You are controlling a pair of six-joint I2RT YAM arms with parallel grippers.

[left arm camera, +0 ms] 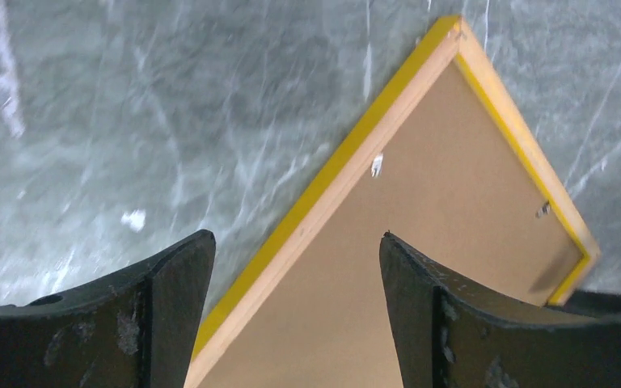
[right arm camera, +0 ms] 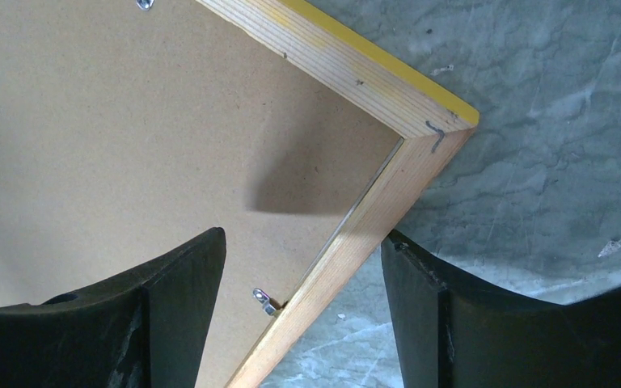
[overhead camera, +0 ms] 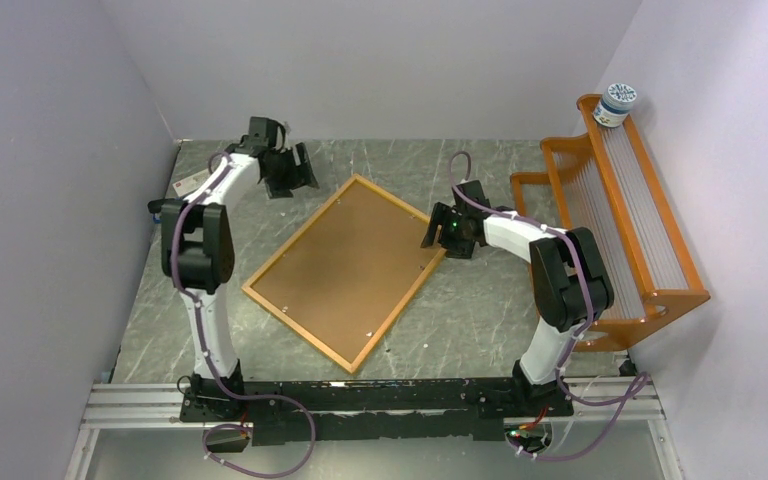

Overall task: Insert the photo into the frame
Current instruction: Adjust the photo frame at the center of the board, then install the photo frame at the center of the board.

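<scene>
Both the left pincer (left arm camera: 291,242) and right pincer (right arm camera: 303,238) are open near the frame (right arm camera: 348,61). Gently turn the small clip (right arm camera: 265,301) so the brown board (overhead camera: 345,265) lifts out.

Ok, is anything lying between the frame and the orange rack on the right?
Nothing on the table there: top view shows bare marble between frame and rack; only the right gripper, open, and its arm hang above.

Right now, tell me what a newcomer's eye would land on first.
The yellow-edged frame lies diagonally mid-table, back up, a brown backing panel filling it. Both grippers are open: the left gripper by its far corner, the right gripper over its right corner. An orange slatted rack stands at right.
</scene>
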